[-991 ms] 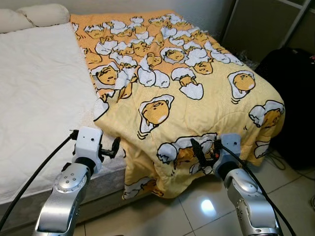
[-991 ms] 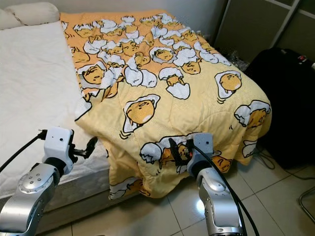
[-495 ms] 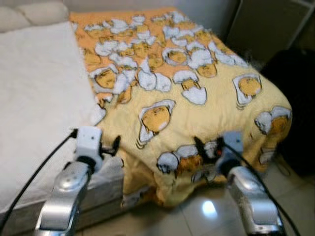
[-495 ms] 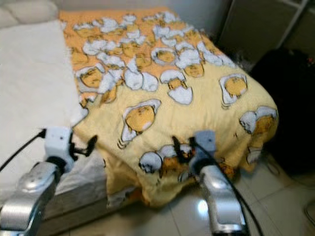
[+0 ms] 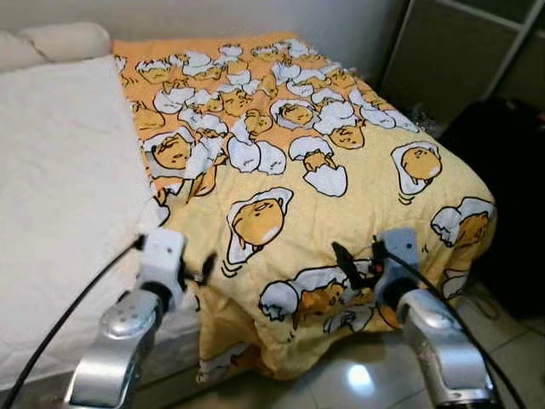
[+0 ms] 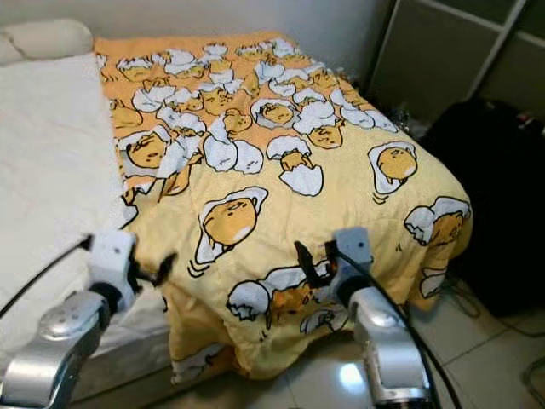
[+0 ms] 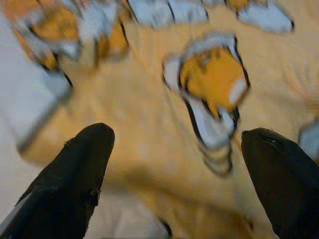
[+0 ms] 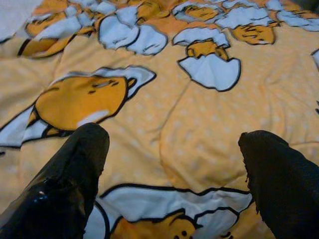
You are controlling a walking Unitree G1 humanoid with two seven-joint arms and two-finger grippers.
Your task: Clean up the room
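Yellow egg-print blanket lies just ahead of both wide-open, empty pincers, left apparently at its edge, right.

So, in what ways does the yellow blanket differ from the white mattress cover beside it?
The yellow blanket carries a printed egg-cartoon pattern; the white mattress cover is plain. The blanket lies rumpled and spills over the foot of the bed towards the floor, while the mattress cover lies flat. The blanket covers the bed's right part, the mattress cover shows on the left. Both lie on the same bed.
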